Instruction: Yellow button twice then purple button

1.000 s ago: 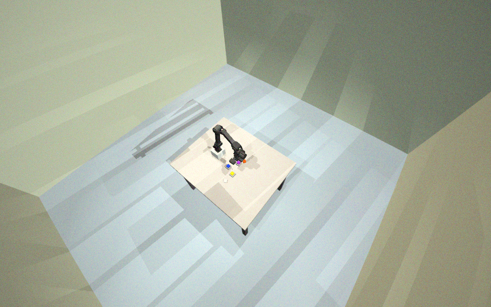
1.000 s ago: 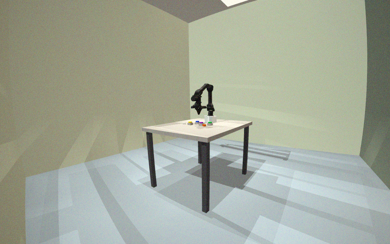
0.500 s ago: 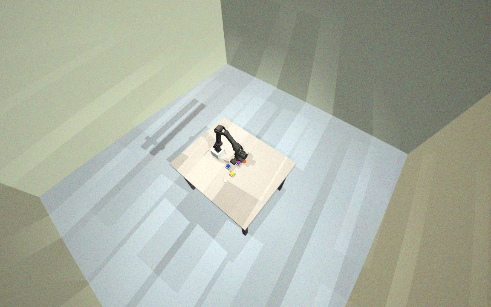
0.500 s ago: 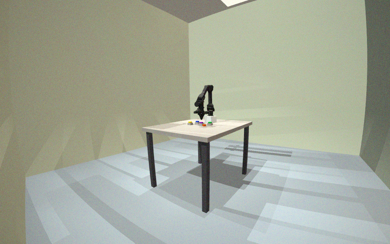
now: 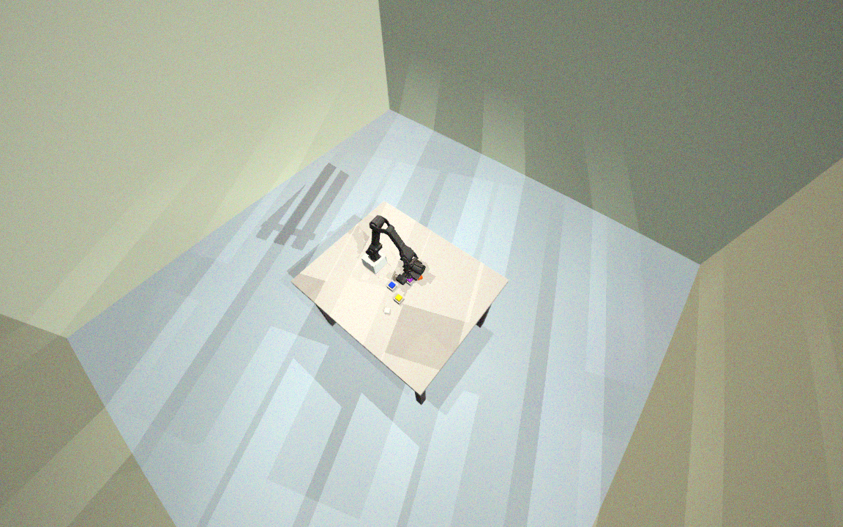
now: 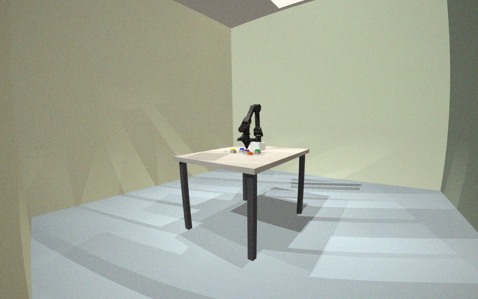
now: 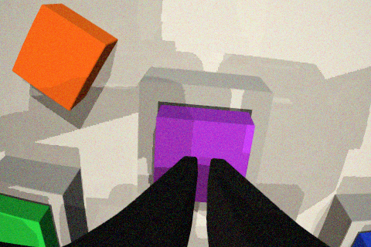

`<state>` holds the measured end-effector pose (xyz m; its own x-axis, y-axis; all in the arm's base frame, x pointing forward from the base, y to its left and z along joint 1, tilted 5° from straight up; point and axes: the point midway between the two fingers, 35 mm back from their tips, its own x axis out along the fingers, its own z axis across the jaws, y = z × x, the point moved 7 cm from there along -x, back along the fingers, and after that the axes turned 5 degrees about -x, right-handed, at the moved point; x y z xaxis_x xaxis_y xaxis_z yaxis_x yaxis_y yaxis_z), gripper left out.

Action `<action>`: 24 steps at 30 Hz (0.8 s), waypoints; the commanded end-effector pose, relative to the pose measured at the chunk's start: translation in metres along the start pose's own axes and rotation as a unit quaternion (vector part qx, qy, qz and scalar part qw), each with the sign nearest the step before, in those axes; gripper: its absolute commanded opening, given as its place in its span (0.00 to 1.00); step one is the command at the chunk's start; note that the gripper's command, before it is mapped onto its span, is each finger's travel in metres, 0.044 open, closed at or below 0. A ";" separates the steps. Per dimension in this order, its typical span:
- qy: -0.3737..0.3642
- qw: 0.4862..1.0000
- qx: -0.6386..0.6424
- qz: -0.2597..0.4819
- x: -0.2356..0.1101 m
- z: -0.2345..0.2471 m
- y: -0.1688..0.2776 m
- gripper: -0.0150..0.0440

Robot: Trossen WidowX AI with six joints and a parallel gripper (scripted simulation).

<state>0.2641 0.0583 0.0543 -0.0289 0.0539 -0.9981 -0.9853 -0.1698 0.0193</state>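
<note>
The purple button (image 5: 409, 280) (image 6: 246, 150) (image 7: 205, 135) sits in a grey housing, its cap standing up; the arm partly covers it in the top view. My gripper (image 6: 246, 147) (image 7: 202, 170) is shut and holds nothing, with a thin gap between its black fingertips. It points down just above the purple button, and the fingers overlap the near half of the cap in the wrist view. I cannot tell contact for certain. The yellow button (image 5: 398, 298) (image 6: 232, 150) stands away from the fingers and is outside the wrist view.
The blue button (image 5: 391, 285) (image 6: 241, 149) (image 7: 365, 239) and green button (image 6: 257, 150) (image 7: 19, 225) flank the purple one. An orange block (image 6: 250, 153) (image 7: 59, 54) lies near it. A white block (image 5: 386, 311) lies beyond the yellow button. The white arm base (image 5: 374, 263) (image 6: 258, 145) stands behind.
</note>
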 end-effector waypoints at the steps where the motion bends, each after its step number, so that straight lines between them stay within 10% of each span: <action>1: -0.001 1.000 0.002 0.006 0.009 0.000 0.001 0.29; 24: -0.001 1.000 0.002 0.006 0.016 0.000 0.002 0.29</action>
<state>0.2629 0.0589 0.0406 -0.0302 0.0535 -0.9981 -0.9852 -0.1699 0.0207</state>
